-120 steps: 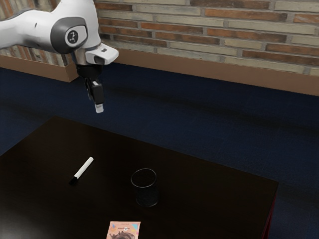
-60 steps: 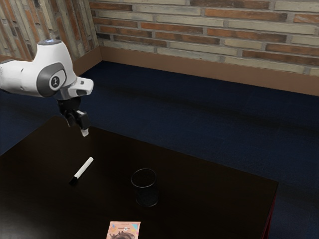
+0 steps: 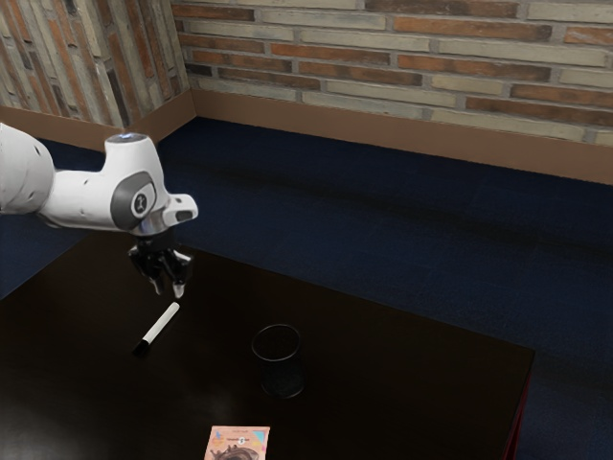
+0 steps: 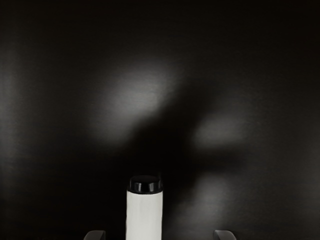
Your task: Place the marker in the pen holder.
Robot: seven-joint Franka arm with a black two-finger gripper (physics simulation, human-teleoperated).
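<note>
Above the dark table [image 3: 402, 383], your gripper [image 3: 169, 290] points down, fingers parted, holding nothing; marker [image 3: 162, 324] lies near, on the tabletop. Exterior view gives you the round, upright holder [image 3: 280, 376] and pinkish banknote [image 3: 238, 444]; wrist view, the marker's black end, smooth white barrel, soft shadows.

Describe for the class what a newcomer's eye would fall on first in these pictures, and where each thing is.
Probably the white arm, coming in from the exterior view's left, with its open end effector over the dark table. Next might come the white marker with its black end, lying on that table, and the orange printed card at the exterior view's lower edge.
</note>
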